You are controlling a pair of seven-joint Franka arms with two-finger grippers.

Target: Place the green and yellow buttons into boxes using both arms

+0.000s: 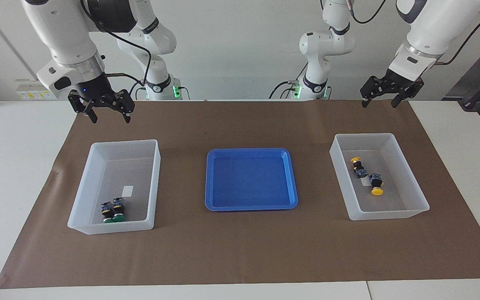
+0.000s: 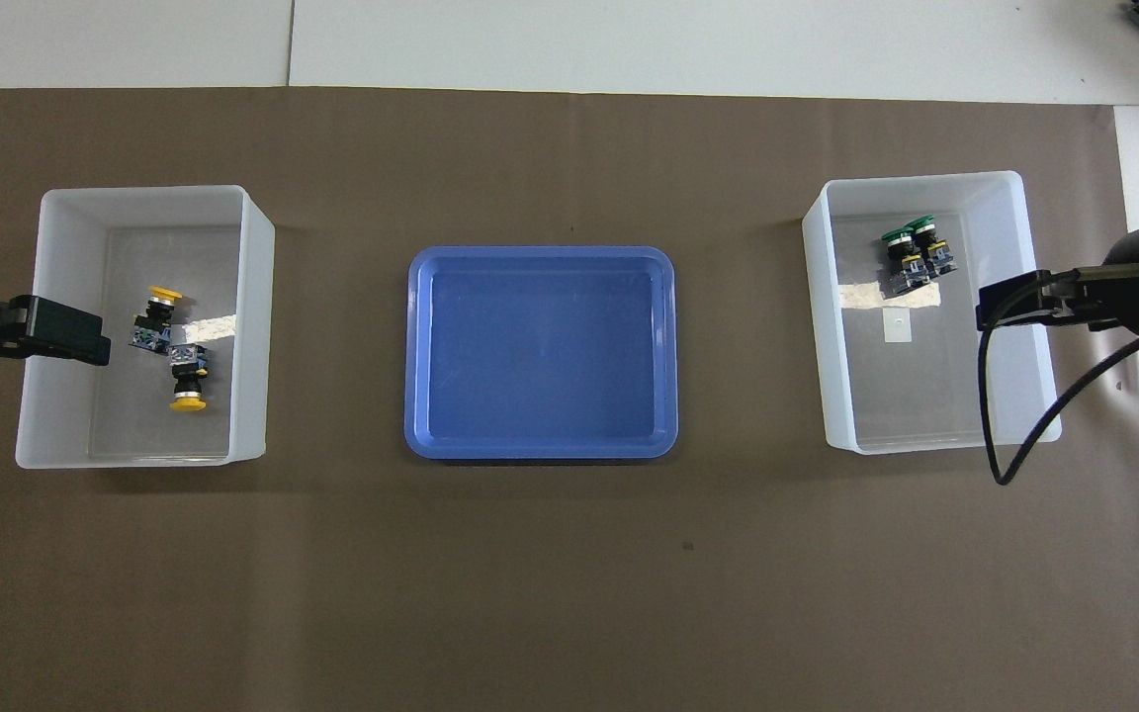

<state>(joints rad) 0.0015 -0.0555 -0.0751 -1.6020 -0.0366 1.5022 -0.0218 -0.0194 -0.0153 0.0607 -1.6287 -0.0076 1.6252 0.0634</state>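
On the bench, the facing view shows both arms raised clear, the right gripper (image 1: pixel 106 111) and left gripper (image 1: pixel 381 97) with jaws released and empty, while 2 green buttons (image 1: pixel 113 210) and 2 yellow buttons (image 1: pixel 367 176) lie in separate boxes (image 1: pixel 152 183).

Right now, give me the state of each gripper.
Left gripper: open, holding nothing, raised near the box with the yellow buttons.
Right gripper: open, holding nothing, raised near the box with the green buttons.
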